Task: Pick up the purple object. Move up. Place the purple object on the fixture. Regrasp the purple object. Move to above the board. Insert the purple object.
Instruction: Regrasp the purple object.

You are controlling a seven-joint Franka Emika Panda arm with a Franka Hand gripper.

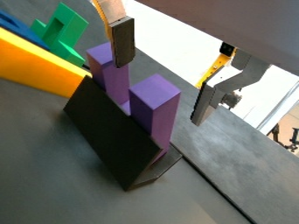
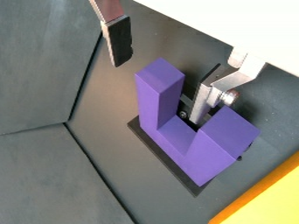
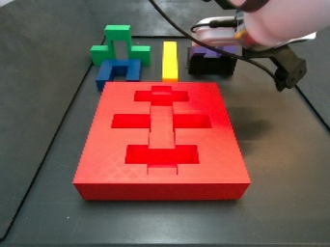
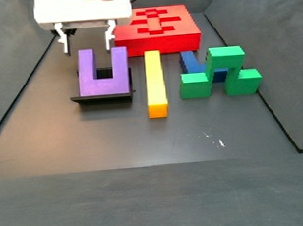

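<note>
In a wrist view: purple object [image 1: 135, 92] standing on the fixture [image 1: 111, 144], prongs up; gripper [image 1: 163, 63] spread wide, holding nothing. In a side view: purple object [image 4: 104, 71] seated on fixture [image 4: 103, 97], fingers [image 4: 62, 37] above. Probably rigid, light, smooth plastic; best gripped across one prong's flat faces.

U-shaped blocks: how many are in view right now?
2. The purple block stands on the fixture, prongs up, with the open hand just above it. The blue block lies between the red board and the green block, partly hidden.
</note>
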